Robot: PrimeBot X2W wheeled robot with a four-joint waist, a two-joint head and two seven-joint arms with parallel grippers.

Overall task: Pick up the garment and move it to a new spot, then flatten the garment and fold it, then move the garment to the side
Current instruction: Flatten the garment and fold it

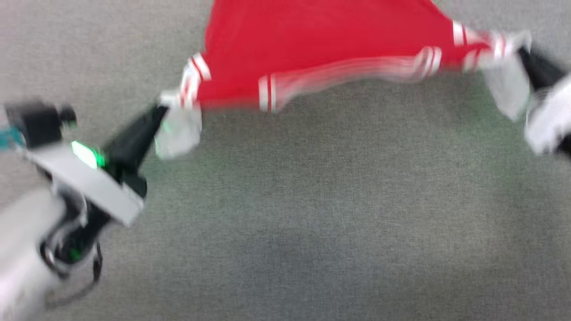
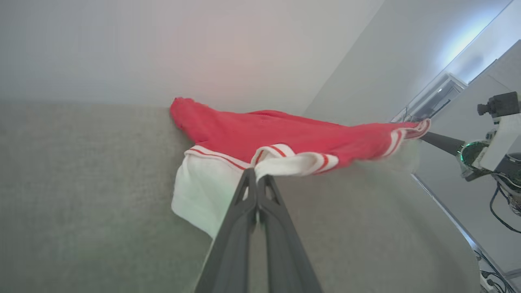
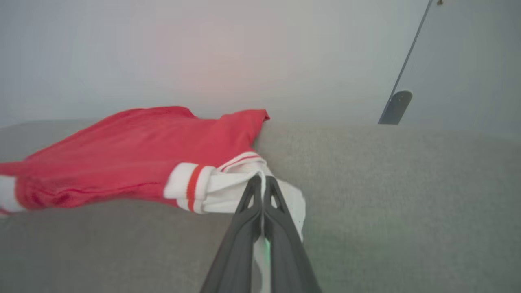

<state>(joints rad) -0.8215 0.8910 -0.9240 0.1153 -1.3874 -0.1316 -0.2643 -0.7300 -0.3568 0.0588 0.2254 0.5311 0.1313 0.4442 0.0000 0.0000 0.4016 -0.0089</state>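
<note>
left hand (image 1: 163, 111): pinched shut on a white sleeve (image 1: 178, 133), sitting around 9 o'clock in the head view
right hand (image 1: 522, 53): same deal, clamped on the other sleeve, up at 2 o'clock
shirt (image 1: 312, 44): strung between both hands, long axis roughly 9 to 3, red body trailing off toward 12, no print showing
nearer arm: neither, each has one end
table (image 1: 312, 223): grey cloth, loads of free room from 4 to 8 o'clock; far side stops at a wall (image 2: 203, 40), edge past the right hand

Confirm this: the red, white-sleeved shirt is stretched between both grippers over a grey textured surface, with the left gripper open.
Not open: the left wrist view shows the left gripper shut on the red, white-sleeved shirt. The rest holds, right gripper included.
</note>
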